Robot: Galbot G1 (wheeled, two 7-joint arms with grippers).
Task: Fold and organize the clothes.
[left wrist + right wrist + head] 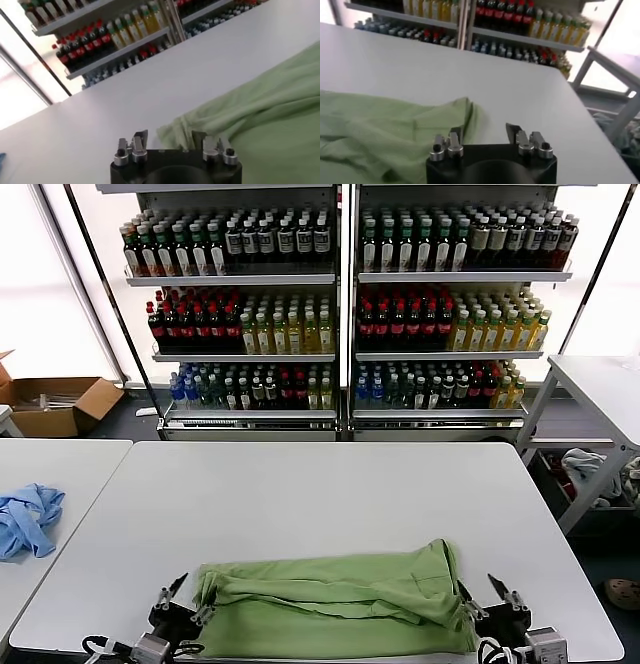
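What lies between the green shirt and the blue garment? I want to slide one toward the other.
Only bare white table separates the green shirt from the blue garment, plus the seam to the neighbouring tabletop the garment rests on; the head view shows this.

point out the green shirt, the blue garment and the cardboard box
green shirt [335, 599], head view, middle of the folded fabric
blue garment [25, 519], head view, centre of the crumpled heap
cardboard box [60, 404], head view, its open top
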